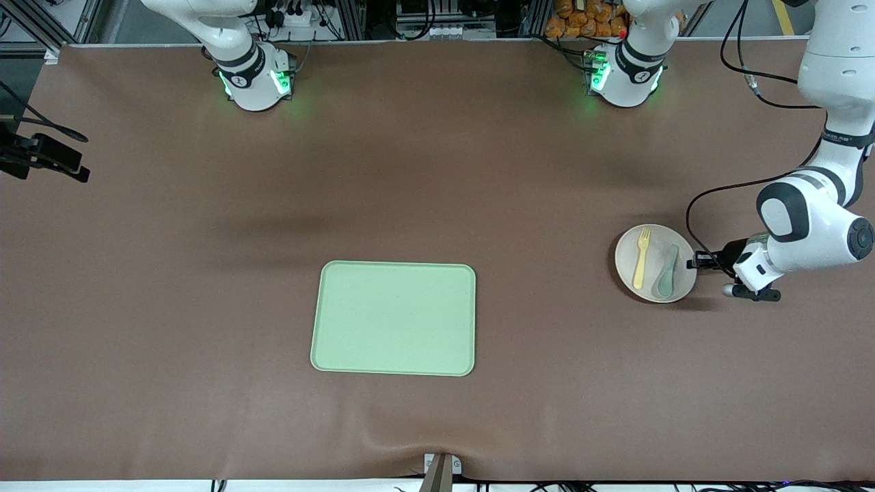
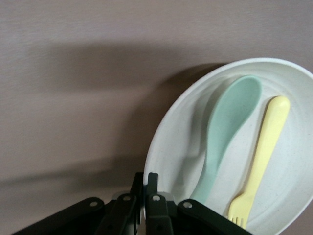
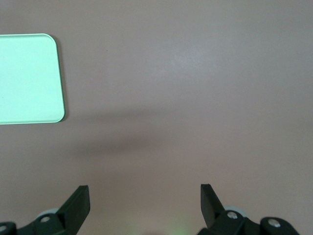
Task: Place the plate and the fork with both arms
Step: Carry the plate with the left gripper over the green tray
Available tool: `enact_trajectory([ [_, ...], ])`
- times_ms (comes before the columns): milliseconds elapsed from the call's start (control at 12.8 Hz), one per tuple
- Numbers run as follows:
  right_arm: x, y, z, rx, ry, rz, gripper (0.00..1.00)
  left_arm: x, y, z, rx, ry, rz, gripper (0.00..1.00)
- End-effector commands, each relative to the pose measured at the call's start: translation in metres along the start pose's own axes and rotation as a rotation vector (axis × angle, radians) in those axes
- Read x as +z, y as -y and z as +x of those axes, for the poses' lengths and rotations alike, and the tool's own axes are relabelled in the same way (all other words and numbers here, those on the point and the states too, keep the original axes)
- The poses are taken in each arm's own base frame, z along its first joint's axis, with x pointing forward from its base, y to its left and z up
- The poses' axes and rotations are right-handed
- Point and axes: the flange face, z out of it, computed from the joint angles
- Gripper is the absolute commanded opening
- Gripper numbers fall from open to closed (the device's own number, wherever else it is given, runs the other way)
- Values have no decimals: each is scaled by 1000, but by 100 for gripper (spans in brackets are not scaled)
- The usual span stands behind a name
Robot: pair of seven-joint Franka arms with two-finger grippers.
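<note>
The off-white plate (image 1: 625, 263) is on the brown table toward the left arm's end. In it lie the pale-yellow fork (image 1: 641, 260) and a teal spoon (image 1: 666, 273), side by side. My left gripper (image 1: 698, 260) is shut on the plate's rim at the edge beside the spoon. The left wrist view shows its fingers (image 2: 152, 180) pinching the rim of the plate (image 2: 168, 142), with the spoon (image 2: 227, 122) and fork (image 2: 261, 152) inside. I cannot tell whether the plate is lifted. My right gripper (image 3: 145, 193) is open and empty, high over bare table; it is at the edge of the front view.
The light-green rectangular tray (image 1: 393, 318) lies at the table's middle, nearer to the front camera; its corner shows in the right wrist view (image 3: 29, 78). My black right gripper is at the right arm's end of the table.
</note>
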Motion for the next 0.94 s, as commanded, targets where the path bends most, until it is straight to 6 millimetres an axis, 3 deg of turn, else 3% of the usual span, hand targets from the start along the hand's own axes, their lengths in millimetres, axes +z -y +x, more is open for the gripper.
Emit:
enact_trajectory([
  [0,-3,-6,1,-7,3,20,100,5,-38,12,65,27,-60,0],
  [391,-3,-6,1,-7,4,21,100,-33,-132,57,146,13,-183,0],
  [469,-3,-6,1,-7,4,21,100,-41,-166,69,185,-5,-191,0],
  [547,-3,-6,1,-7,4,21,100,-46,-214,80,218,-15,-197,0],
  [703,-3,-7,1,-4,4,21,100,-45,-303,101,137,-18,-208,0],
  [859,-3,-7,1,-6,4,21,100,-41,-361,117,50,-24,-207,0],
])
